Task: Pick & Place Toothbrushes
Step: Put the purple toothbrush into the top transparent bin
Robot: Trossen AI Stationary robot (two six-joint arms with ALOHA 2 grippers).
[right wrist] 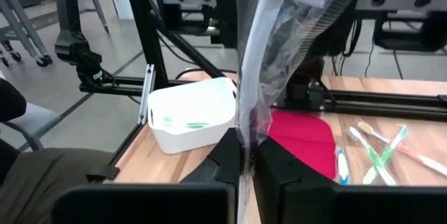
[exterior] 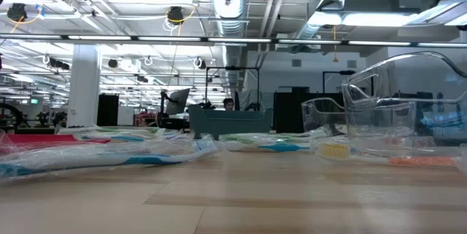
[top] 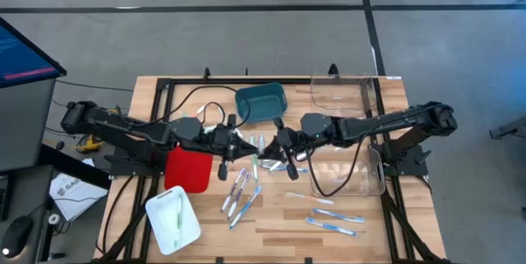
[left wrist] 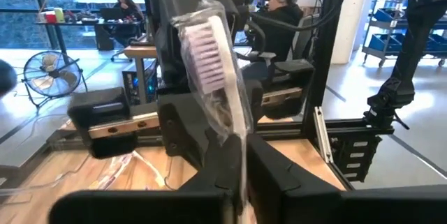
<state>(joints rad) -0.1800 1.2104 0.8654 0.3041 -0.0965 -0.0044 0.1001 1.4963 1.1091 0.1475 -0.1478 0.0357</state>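
Above mid-table, left gripper [left wrist: 237, 182] and right gripper [right wrist: 246, 155] each clamp one wrapped toothbrush [left wrist: 216, 63] end.

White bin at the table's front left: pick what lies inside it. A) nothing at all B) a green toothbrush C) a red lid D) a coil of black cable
B: the white bin holds a green toothbrush, seen as a light green streak from above and plainly in the right wrist view.
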